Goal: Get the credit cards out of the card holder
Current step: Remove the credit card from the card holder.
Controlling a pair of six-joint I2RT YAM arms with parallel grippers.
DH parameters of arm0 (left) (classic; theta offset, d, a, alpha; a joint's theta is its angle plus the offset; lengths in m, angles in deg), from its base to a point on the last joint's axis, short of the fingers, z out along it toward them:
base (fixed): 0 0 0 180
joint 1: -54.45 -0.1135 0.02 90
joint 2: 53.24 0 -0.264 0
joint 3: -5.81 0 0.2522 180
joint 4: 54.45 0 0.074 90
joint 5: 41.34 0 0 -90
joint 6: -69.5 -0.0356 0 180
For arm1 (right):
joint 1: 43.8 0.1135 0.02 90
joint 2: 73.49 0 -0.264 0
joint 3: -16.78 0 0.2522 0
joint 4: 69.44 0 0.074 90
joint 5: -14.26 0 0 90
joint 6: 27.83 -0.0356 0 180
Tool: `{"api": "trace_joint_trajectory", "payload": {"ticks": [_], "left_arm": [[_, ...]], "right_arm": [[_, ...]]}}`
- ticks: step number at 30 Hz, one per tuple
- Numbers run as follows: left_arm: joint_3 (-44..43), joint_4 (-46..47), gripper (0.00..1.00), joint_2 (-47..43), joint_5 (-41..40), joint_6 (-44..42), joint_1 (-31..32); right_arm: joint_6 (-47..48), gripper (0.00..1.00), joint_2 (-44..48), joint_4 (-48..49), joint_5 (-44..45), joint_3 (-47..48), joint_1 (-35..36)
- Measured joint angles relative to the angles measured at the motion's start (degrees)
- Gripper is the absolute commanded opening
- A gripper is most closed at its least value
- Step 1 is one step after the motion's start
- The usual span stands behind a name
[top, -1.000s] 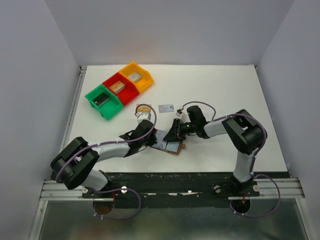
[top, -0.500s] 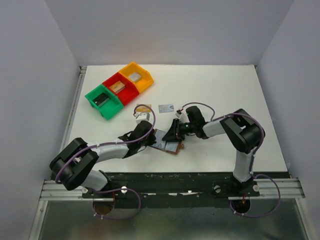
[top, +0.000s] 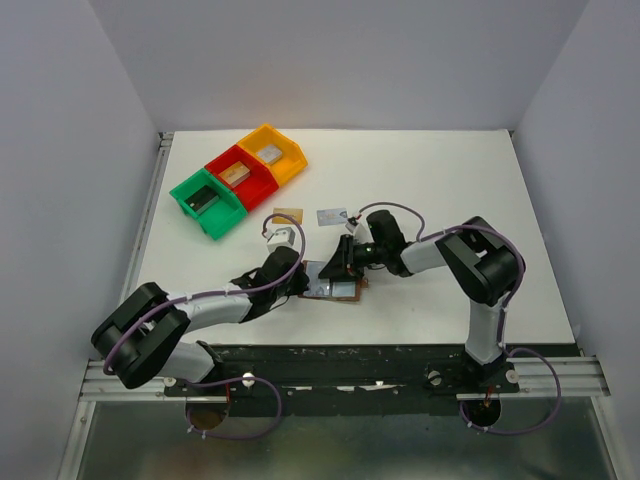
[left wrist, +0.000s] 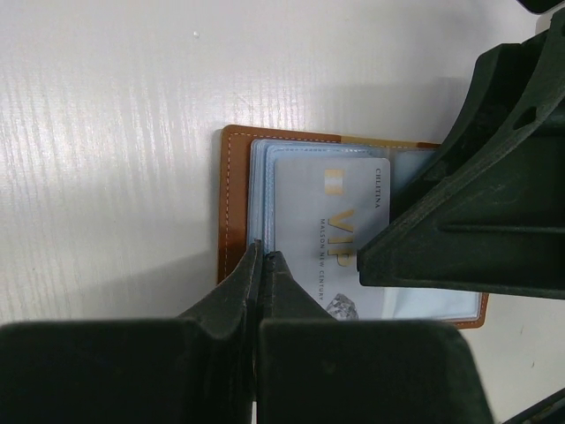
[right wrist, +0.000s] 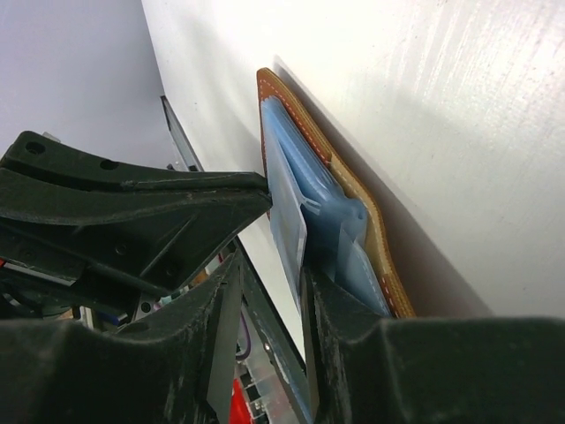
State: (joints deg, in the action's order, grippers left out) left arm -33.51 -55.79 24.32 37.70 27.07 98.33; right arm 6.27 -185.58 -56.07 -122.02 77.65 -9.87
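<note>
The card holder [top: 335,286] lies open near the table's front edge, brown outside with light-blue sleeves. My left gripper [top: 302,281] is shut on its left sleeve edge; in the left wrist view the left gripper [left wrist: 262,254] pinches beside the brown rim [left wrist: 231,203]. A silvery light-blue VIP card [left wrist: 331,231] lies in the top sleeve. My right gripper [top: 341,267] is at the holder's far side. In the right wrist view the right gripper [right wrist: 269,265] is open, its jaws either side of that card's edge [right wrist: 284,212]. A gold-tan card [top: 288,214] and a silvery card [top: 332,216] lie on the table behind.
Green [top: 208,203], red [top: 240,177] and yellow [top: 271,153] bins stand in a row at the back left, each holding a block. The table's front edge and the arm rail run just below the holder.
The holder has turned from tilted to nearly level. My right gripper has shifted a little left over it, and my left gripper has barely moved at the holder's edge.
</note>
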Motion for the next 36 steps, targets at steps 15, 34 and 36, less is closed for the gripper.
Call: {"api": "trace_joint_trajectory", "payload": {"ticks": [15, 34, 36], "left_arm": [[-0.61, -0.2, 0.0, 1.01, 0.07, 2.21, 0.0], [-0.7, -0.11, 0.0, 1.62, 0.81, 4.13, -0.92], [-0.7, 0.02, 0.0, 1.73, 1.09, 4.22, -1.05]], "right_arm": [[3.76, 0.38, 2.78, -5.09, 1.57, 0.0, 0.2], [7.61, 0.33, 6.8, -10.51, 3.41, -1.42, 0.04], [7.85, 0.33, 6.99, -10.54, 3.43, -1.64, -0.17]]}}
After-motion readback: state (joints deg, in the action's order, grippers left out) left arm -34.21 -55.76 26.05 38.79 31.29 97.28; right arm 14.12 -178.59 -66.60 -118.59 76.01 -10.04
